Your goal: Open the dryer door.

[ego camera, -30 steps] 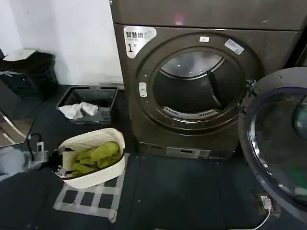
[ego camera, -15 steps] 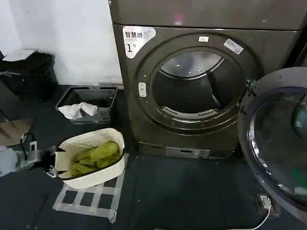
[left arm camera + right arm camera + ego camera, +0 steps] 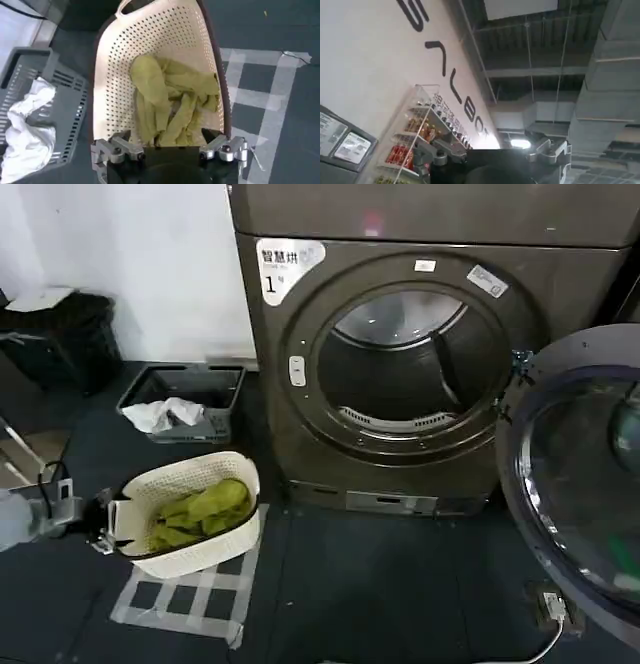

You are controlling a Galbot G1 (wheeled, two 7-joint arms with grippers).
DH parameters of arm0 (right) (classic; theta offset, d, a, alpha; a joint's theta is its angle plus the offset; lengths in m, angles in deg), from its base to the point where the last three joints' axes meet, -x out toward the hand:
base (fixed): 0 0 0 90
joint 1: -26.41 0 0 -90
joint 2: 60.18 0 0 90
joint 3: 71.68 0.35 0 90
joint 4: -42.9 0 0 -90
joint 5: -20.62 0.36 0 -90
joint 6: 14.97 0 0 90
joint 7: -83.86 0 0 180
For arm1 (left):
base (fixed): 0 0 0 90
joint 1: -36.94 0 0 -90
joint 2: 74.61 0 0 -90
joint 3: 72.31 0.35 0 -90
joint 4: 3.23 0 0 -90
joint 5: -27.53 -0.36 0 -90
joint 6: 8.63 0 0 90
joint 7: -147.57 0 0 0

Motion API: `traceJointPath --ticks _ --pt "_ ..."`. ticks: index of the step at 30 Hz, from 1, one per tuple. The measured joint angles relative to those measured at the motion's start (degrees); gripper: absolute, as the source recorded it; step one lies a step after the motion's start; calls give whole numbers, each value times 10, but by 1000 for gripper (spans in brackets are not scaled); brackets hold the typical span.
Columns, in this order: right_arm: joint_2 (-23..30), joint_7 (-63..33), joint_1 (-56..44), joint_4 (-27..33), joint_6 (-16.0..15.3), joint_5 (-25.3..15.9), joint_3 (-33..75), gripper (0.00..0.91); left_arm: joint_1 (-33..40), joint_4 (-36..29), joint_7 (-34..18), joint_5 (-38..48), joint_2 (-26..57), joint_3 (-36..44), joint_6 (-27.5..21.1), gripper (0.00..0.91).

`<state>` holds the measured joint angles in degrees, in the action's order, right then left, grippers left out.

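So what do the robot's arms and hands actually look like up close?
The left gripper is a black rounded body with two silvery metal jaws, each fixed with dark bolts. In the head view its arm looks pale grey, with a black cable looping off it. The right gripper matches: black body, two silvery jaws with round bolt heads.

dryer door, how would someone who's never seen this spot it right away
Start at the big brown dryer against the back wall. The dryer door hangs swung open at its right side. It is a large round porthole with dark bulging glass, unlike the empty drum opening beside it.
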<state>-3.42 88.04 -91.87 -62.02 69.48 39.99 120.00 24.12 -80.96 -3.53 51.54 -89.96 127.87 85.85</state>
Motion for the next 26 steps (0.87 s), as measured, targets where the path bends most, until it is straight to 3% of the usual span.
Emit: traceJointPath --ticks 26 --pt "0 1 -1 0 3 -3 6 907 5 -4 -1 -8 2 -1 1 907"
